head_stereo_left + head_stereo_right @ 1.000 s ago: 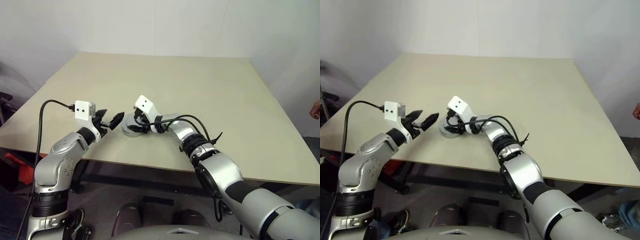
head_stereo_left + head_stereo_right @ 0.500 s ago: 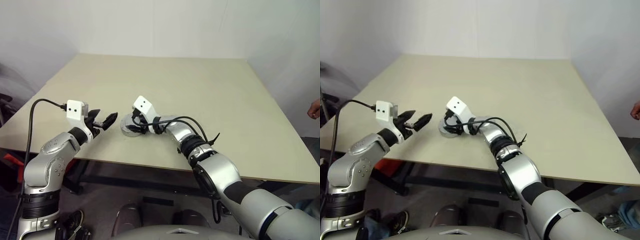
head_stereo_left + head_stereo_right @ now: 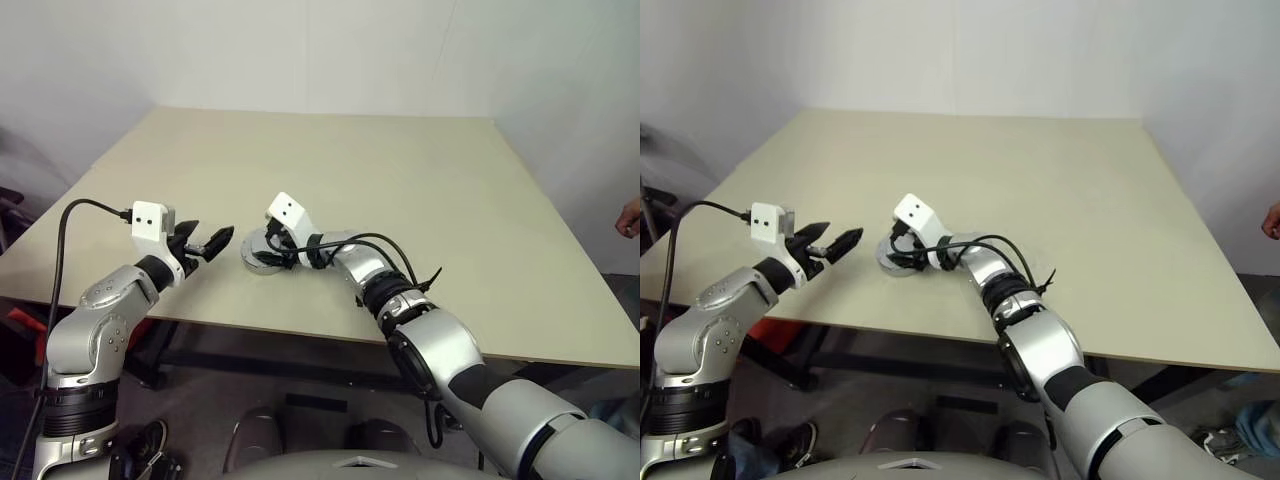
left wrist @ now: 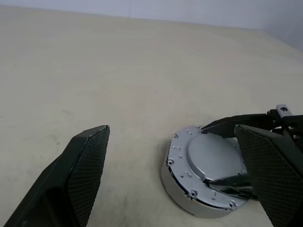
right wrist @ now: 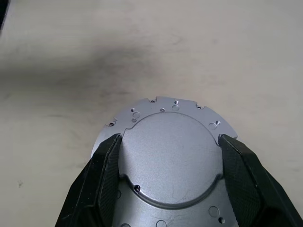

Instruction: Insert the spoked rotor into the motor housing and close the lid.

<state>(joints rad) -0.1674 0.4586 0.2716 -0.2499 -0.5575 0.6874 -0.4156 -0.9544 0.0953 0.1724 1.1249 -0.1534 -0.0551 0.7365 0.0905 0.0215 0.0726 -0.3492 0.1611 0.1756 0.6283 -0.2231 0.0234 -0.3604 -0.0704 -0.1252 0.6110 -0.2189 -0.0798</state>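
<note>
Resting on the table [image 3: 420, 170], the motor housing [image 4: 203, 172] sits between the right gripper's [image 5: 168, 184] fingers, which grasp its raised silver cover; the left gripper [image 3: 207, 243] hovers beside it, spread wide.

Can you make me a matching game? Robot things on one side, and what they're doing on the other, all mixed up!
1. left gripper
2. right gripper
3. lid
4. person's hand

A. silver, sitting on the motor housing
B. far off to the robot's right
C. open, holding nothing
D. closed on the lid

Pairs: 1-C, 2-D, 3-A, 4-B
</note>
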